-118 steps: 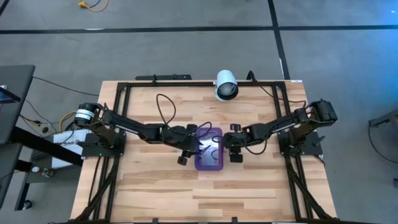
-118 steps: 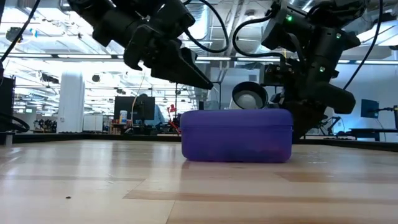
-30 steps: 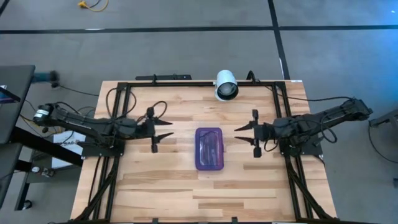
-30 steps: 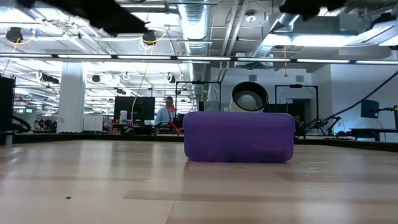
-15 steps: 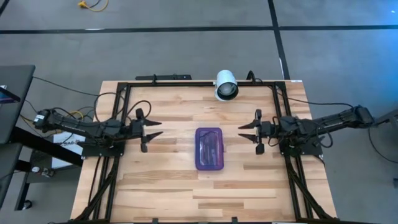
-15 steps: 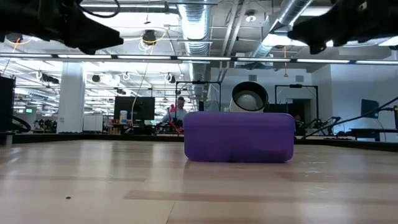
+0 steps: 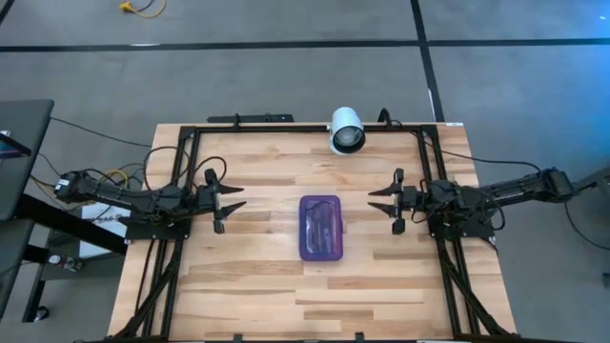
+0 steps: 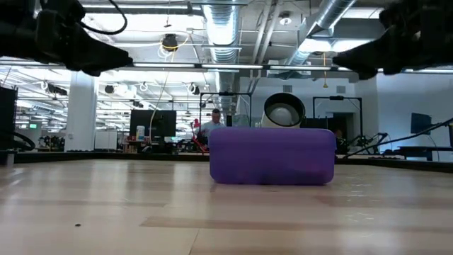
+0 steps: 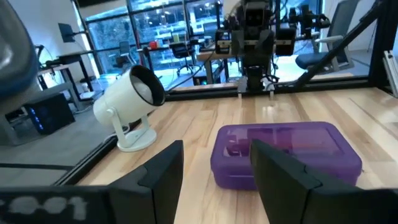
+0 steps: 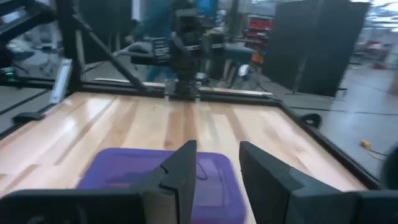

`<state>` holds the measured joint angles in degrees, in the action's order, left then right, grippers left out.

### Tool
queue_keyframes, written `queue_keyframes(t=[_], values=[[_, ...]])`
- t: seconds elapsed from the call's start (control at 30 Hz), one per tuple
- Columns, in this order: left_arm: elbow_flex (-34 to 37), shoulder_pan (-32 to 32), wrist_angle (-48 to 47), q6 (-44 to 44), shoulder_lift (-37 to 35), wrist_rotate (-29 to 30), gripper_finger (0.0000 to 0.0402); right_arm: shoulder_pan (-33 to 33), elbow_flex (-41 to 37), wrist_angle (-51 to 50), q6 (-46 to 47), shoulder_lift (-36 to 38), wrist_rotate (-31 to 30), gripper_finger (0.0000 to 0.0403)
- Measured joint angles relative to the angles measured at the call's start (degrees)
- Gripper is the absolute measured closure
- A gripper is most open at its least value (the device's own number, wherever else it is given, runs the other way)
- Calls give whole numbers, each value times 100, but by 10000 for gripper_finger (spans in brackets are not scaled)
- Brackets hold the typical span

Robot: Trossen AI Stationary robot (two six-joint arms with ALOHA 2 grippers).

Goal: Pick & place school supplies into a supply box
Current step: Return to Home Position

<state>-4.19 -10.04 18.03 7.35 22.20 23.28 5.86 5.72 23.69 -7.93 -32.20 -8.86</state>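
Note:
The supply box [image 7: 320, 228], translucent purple with its lid down, lies flat on the wooden table's middle [image 8: 272, 156]. Of the school supplies only faint dark lines [image 7: 322, 227] show through the lid. My left gripper [image 7: 240, 197] hangs open above the table, left of the box and pointing level at it [image 9: 214, 180]. Opposite it, my right gripper [image 7: 374, 199] is open too, right of the box and pointing back at it [image 10: 217, 174]. Nothing is between either pair of fingers. In the low view both show as dark shapes high up, the left gripper [image 8: 106, 53] and the right gripper [image 8: 361, 60].
A white cylindrical lamp [image 7: 347, 131] stands on its foot at the table's far edge, behind the box [image 9: 134, 106]. A black frame [image 7: 286, 129] runs round the tabletop. Bare wood lies between each gripper and the box and along the near side.
Both arms have drawn back from the box, the left toward the table's left edge and the right toward its right edge, and have risen higher. Both grippers stay open. The box has not moved.

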Motion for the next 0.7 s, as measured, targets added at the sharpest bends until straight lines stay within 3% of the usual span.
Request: queue_keyframes(t=[0.1,0.23,0.33,0.57,0.7], values=[[198,7,183,59,-239,63,226,-387,-227,118,105,234,217,285],[357,7,114,64,-606,16,226,-1020,-517,246,278,558,1392,285],[357,7,-192,55,-851,-57,226,-1338,-525,155,344,758,1760,285],[359,-4,-523,259,-1340,-218,226,-1276,-528,-4,202,810,1793,285],[362,-4,-998,197,-1639,-457,226,-1140,-529,-342,189,808,1500,285]])
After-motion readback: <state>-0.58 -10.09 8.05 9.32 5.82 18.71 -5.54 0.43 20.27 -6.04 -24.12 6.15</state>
